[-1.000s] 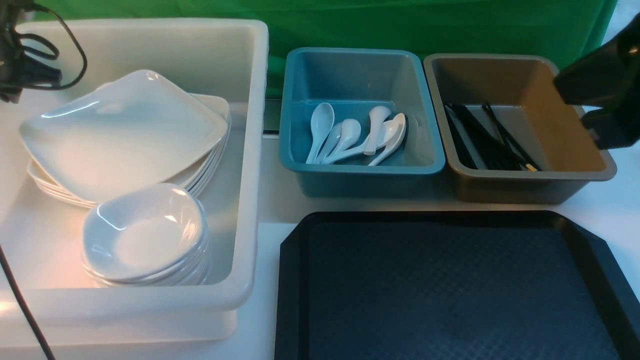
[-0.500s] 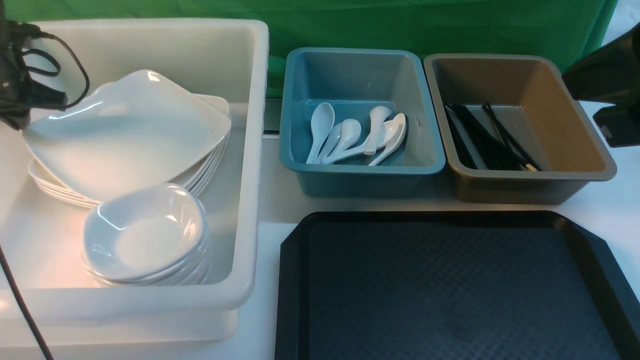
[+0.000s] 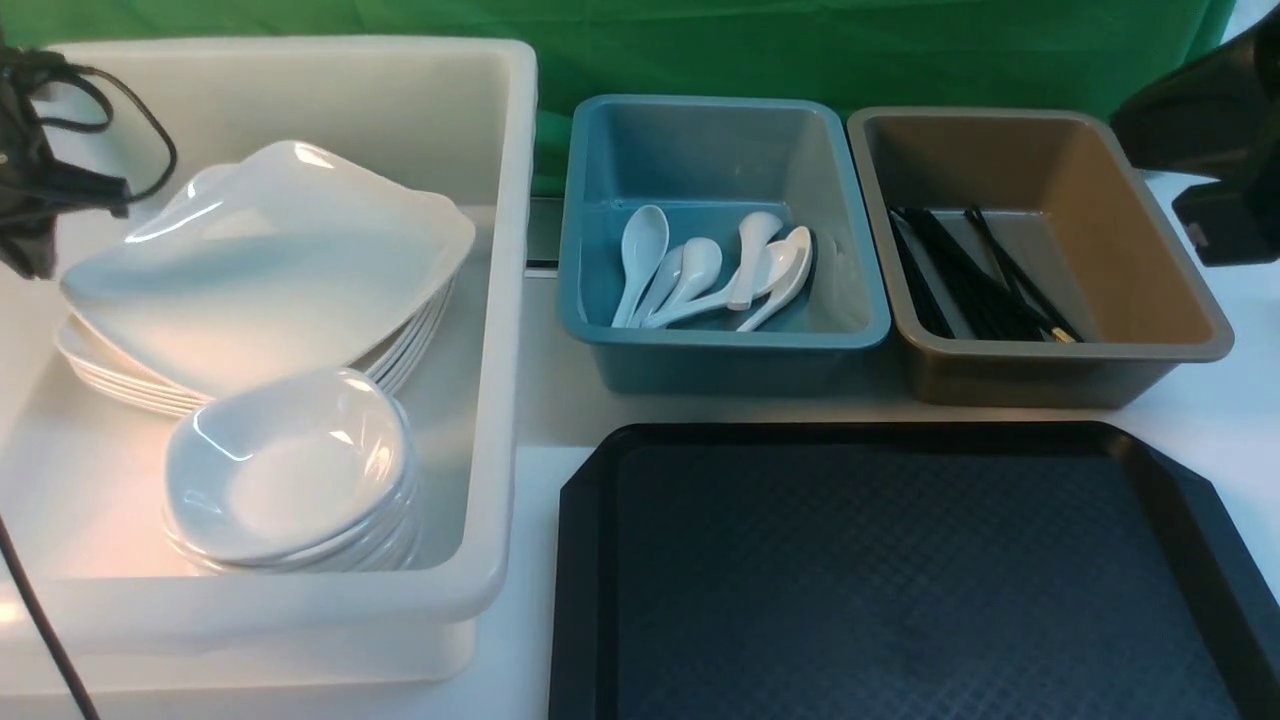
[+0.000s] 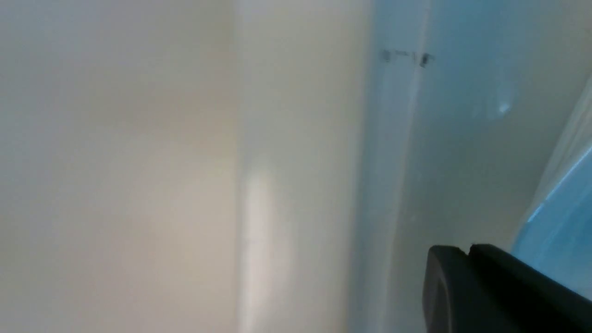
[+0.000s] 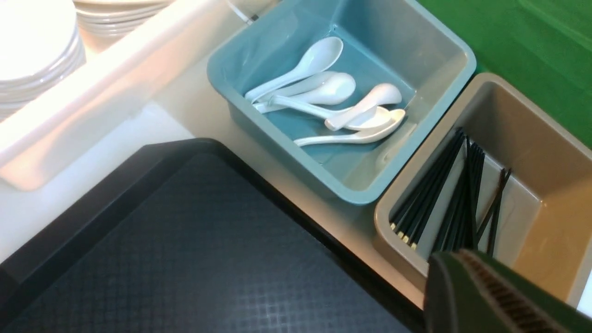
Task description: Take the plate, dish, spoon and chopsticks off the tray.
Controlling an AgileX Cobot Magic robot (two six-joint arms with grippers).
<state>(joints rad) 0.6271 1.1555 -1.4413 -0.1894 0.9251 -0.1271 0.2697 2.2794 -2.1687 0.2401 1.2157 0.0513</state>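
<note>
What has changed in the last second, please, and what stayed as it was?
The top large glossy white squarish plate in the white plastic bin shifted to the right over its stack. The right arm rose slightly. White soup spoons, black chopsticks, small white dishes and the black plastic tray stayed put.

Left arm (image 3: 25,190): dark, near-black housing; thin black cables (image 3: 172,148) looping off it. Right arm (image 3: 1215,150): glossy black, blocky shells, small pale mark on lower one. Left fingers (image 4: 490,291): matte black, rounded tips, thin seam between. Right finger (image 5: 481,296): dark (greenish cast), ribbed pad strip.
</note>
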